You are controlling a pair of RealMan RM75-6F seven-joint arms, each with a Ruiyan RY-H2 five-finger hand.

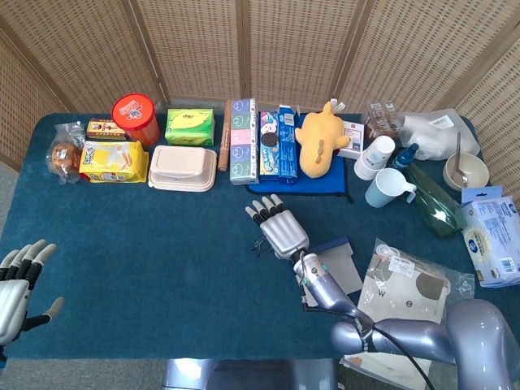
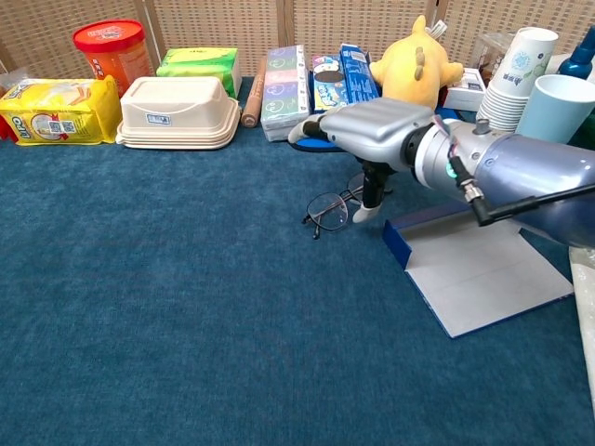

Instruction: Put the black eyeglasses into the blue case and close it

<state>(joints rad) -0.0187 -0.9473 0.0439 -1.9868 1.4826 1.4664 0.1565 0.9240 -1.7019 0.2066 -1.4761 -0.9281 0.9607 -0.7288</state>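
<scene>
The black eyeglasses (image 2: 327,212) lie folded on the blue cloth, just left of the blue case (image 2: 483,269). The case lies open and flat, showing its grey inside. My right hand (image 2: 372,125) hovers palm down over the right lens, with the fingers stretched out and the thumb pointing down beside the frame. I cannot tell whether the thumb touches it. In the head view the right hand (image 1: 279,230) hides most of the eyeglasses (image 1: 258,244), and the case (image 1: 348,272) shows beside the forearm. My left hand (image 1: 16,284) stays empty at the table's near left corner, fingers apart.
Along the back stand a red canister (image 1: 135,118), a cream lunch box (image 1: 182,167), boxed snacks and a yellow plush (image 1: 319,138). Cups (image 1: 388,187) and a bottle stand at the right. A plastic bag (image 1: 410,288) lies right of the case.
</scene>
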